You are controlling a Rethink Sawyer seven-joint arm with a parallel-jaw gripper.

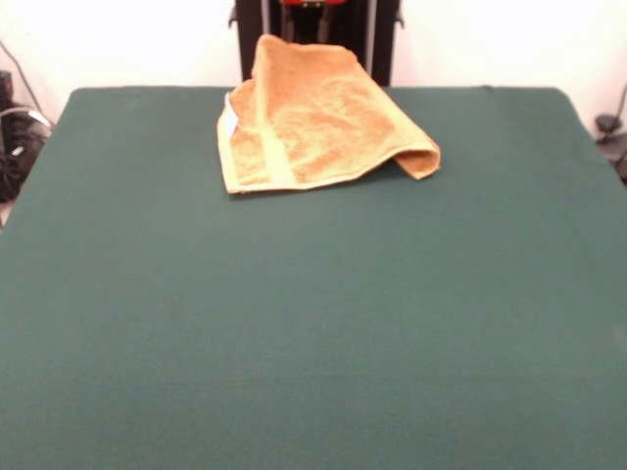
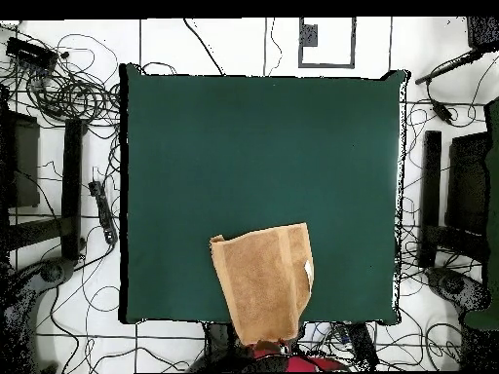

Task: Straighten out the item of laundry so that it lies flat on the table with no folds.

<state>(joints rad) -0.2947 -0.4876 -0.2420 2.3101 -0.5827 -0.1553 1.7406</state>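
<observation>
The near stretch of the desk (image 1: 313, 343) is bare dark green cloth in the front view; the towel (image 1: 313, 122) lies far back, against the edge nearest the robot's pedestal (image 1: 315, 34). It is orange-yellow terry, and it is not flat: its right corner is curled over into a raised roll, its left side shows a paler woven band running front to back, and a small white tag (image 1: 228, 119) shows on the left edge. The far part of the cloth rises to a broad, nearly level edge directly in front of the pedestal, lifted off the desk surface.

Behind that edge stand the pedestal's black uprights with a bit of red between them. The claw itself I cannot make out clearly at the raised cloth, so I cannot tell whether it is open or closed, or whether it grips the towel.

The overhead view adds the outline: the towel (image 2: 263, 280) tapers toward the robot and overhangs the desk (image 2: 253, 146) edge there, just above a red part of the arm (image 2: 292, 362). The tag (image 2: 309, 267) shows white on its right edge.
</observation>
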